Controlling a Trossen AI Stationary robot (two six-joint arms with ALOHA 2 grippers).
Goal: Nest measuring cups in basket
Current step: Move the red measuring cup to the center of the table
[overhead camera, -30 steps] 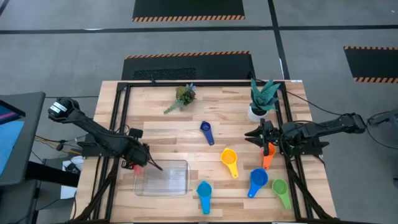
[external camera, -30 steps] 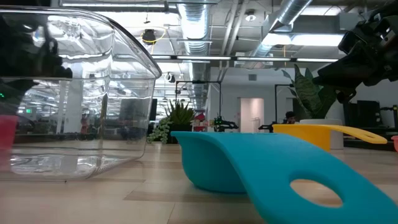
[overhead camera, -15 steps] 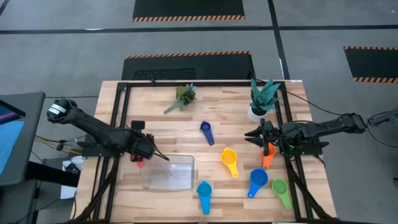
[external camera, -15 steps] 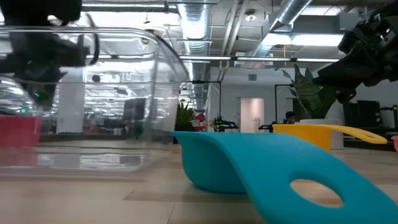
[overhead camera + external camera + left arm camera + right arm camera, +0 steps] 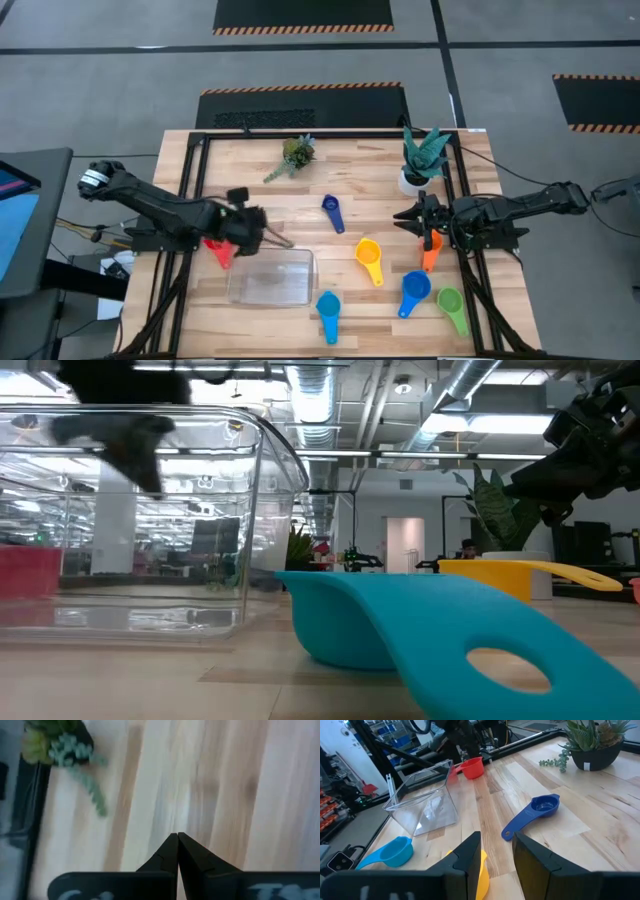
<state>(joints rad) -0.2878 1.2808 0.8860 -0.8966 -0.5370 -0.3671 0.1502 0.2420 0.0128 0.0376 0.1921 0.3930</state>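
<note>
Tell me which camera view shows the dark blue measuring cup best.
The right wrist view shows the dark blue cup best: near, whole, bowl and handle clear on the table. The high view shows it small but whole, near the table's middle. The low view and the left wrist view do not show it.

The high view looks straight down on the whole table (image 5: 300, 200) from well above. The low view sits at table-top height, very close to a light blue cup (image 5: 420, 630), facing level into the room; it shares the clear basket (image 5: 150, 520) with the high and right wrist views. The left wrist view faces down at bare wood; the right wrist view looks across the table
</note>
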